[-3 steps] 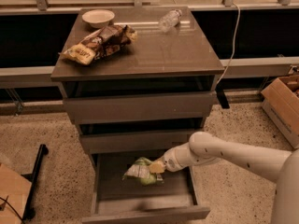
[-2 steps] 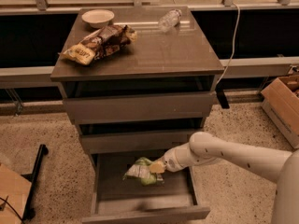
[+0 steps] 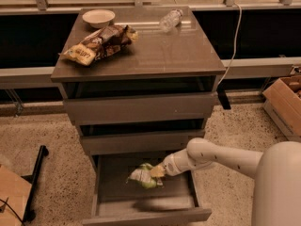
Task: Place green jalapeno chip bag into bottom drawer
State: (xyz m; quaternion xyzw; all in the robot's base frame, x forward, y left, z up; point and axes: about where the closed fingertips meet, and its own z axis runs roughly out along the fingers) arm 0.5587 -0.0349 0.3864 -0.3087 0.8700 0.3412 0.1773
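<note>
Hardly any different from a second ago: same reach into the bottom drawer (image 3: 141, 215), but the hand (image 3: 159, 171) and the green jalapeno chip bag (image 3: 143, 177) are lower now, and at most a shade nearer the drawer's front. Same spots on the desk (image 3: 155, 55) for the brown-and-yellow chip bag (image 3: 99, 44), the bowl (image 3: 98, 18) and the clear bottle (image 3: 170, 19) lying on its side.

Hard to make out: whether resting on the drawer floor or hanging just above it, for the green bag. A dark smear on the floor toward the drawer front, shadow or blur, cannot tell which. Print on the green bag unreadable. Back of the bottom drawer hidden under the middle drawer (image 3: 141, 142), itself pulled out a little, like the top drawer (image 3: 141, 108) above. Cut off by the right edge: the cardboard box (image 3: 287, 100) and the robot's pale body (image 3: 277, 187) in the lower right corner. Lower left: a brown shape and a black stand (image 3: 34, 182), only partly in view.

Clenched on the right edge of the green bag, yellowish fingertips (image 3: 157, 172) close together, pinching the foil. Comes in from the right on the white arm (image 3: 216, 157), low over the open tray, inside its right wall. Touches nothing else that shows. Green bag inside the bottom drawer's tray, about midway across, crumpled, white patch toward the left.
</note>
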